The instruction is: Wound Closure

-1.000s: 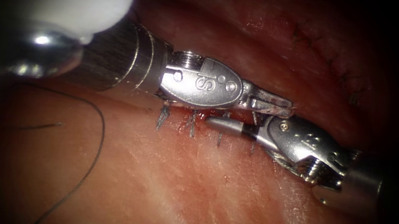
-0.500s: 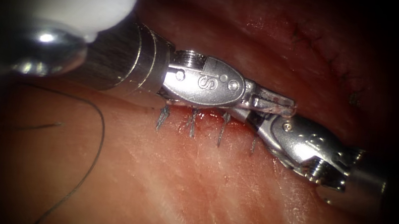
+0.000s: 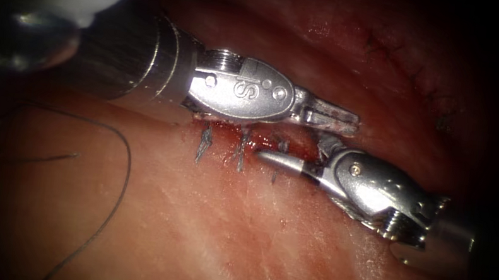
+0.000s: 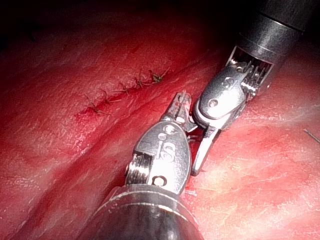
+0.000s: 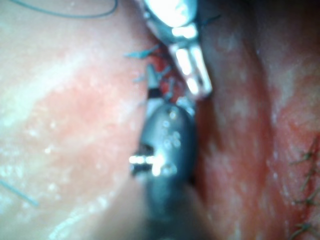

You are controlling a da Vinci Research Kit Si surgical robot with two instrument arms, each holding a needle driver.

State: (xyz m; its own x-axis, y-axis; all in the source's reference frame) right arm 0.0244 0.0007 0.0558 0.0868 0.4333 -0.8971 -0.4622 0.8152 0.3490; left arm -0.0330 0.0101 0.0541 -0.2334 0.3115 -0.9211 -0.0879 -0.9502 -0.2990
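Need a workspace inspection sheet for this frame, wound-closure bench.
Surface: pink pork-belly tissue, moist.
Job's things: stitched cut under both tools; thin dark thread looped on the tissue at left; needle's place cannot be told.
Clutter: short loose thread end; red fluid at the cut; older stitched line.
Tools: left silver needle-driver tool jaws shut, hold unclear; right silver needle-driver tool jaws open, holding nothing.
Cables: nothing seen.
Surroundings: dark.
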